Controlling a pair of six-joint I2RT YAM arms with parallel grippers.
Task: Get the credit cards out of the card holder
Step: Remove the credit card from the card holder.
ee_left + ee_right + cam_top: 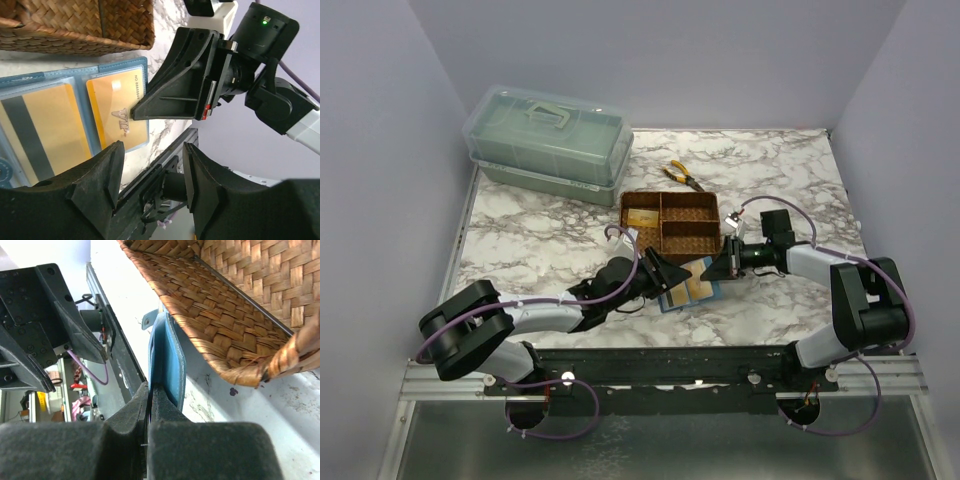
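While credit cards (112, 100) fill card holder (170, 357), right pincer (150, 390) grasping it, left pincer (152, 150) released.

robot test cell in a lab. plain lilac walls (380, 150) box in a marble-pattern table (540, 230) on three sides. a left arm (520, 320) and a right arm (840, 290) are bolted to an aluminium rail (430, 383) at the near edge. purple cables (550, 299) run exposed along both.

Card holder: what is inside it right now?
The open card holder shows two gold cards in clear sleeves: a striped card and a VIP card. The left gripper covers its lower part, so anything there, or behind those cards, cannot be seen.
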